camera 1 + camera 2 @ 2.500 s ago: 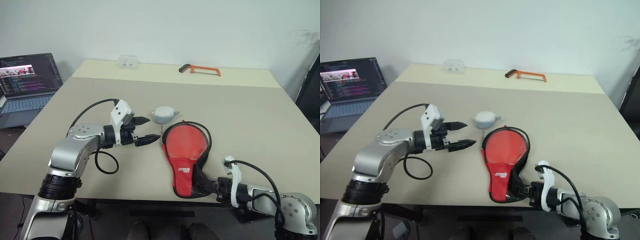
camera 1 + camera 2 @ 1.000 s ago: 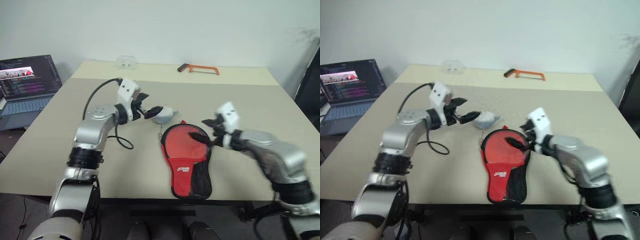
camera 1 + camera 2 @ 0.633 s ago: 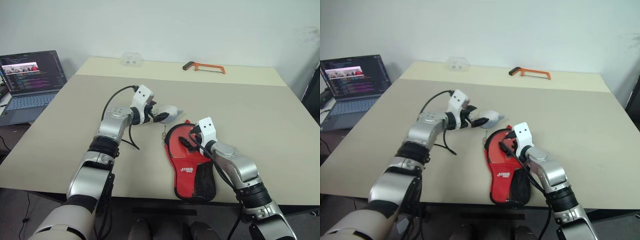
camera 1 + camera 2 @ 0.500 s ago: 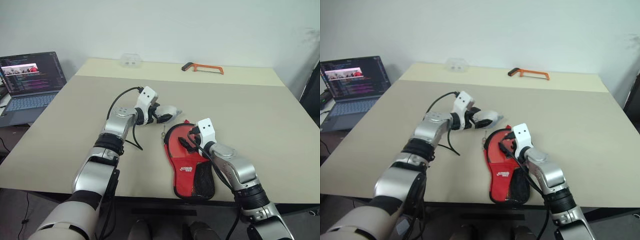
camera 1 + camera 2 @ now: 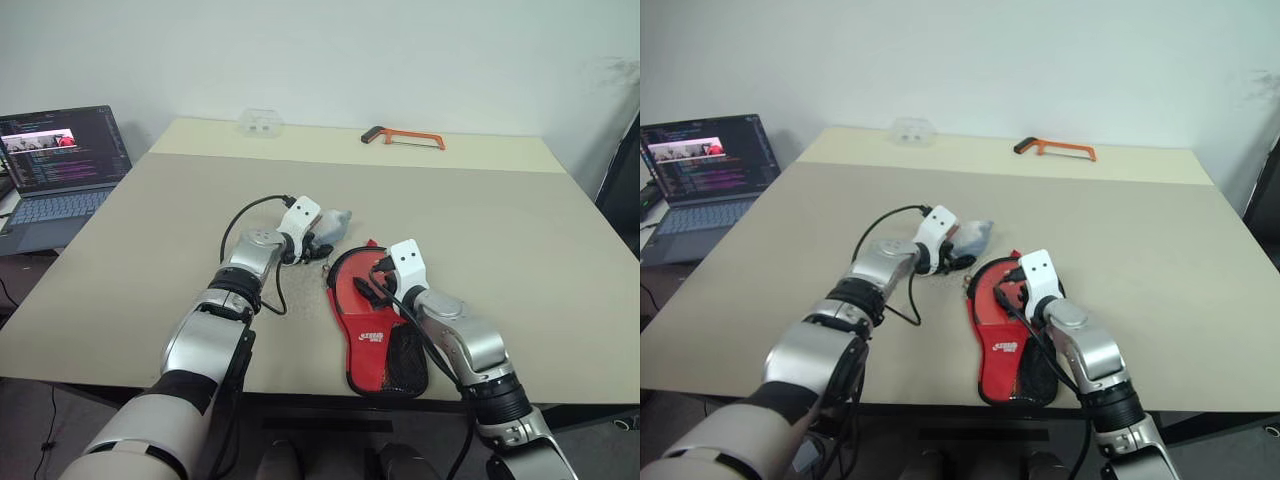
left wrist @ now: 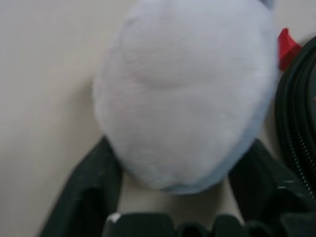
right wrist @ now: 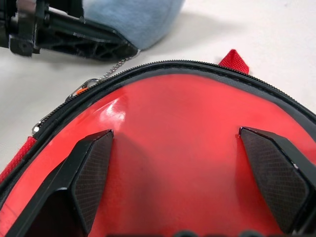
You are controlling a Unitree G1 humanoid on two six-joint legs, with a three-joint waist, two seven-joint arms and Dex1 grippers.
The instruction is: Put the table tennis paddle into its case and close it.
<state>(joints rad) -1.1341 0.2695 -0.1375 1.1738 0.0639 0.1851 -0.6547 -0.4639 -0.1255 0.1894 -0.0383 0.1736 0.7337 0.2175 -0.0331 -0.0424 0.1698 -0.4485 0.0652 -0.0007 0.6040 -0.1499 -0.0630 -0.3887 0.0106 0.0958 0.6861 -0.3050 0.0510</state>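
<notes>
The case [image 5: 378,315] lies flat near the table's [image 5: 520,230] front edge, floppy fabric best pinned on its stiff zip rim, right gripper [image 7: 182,182] spread wide over its red face, while the left gripper [image 6: 170,187] straddles the soft, light grey pouch [image 6: 182,94], jaws half-closed around it.

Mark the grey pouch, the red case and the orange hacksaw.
Soft grey fabric pouch [image 5: 334,222], left eye view, upper side.
Red paddle-shaped fabric case [image 5: 352,290], left eye view, round front.
Orange-framed hacksaw [image 5: 412,138], left eye view, frame's middle.

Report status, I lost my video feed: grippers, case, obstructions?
Left gripper closing around grey pouch. Right gripper open over the red case. Pouch chain beside the case's zip edge.
</notes>
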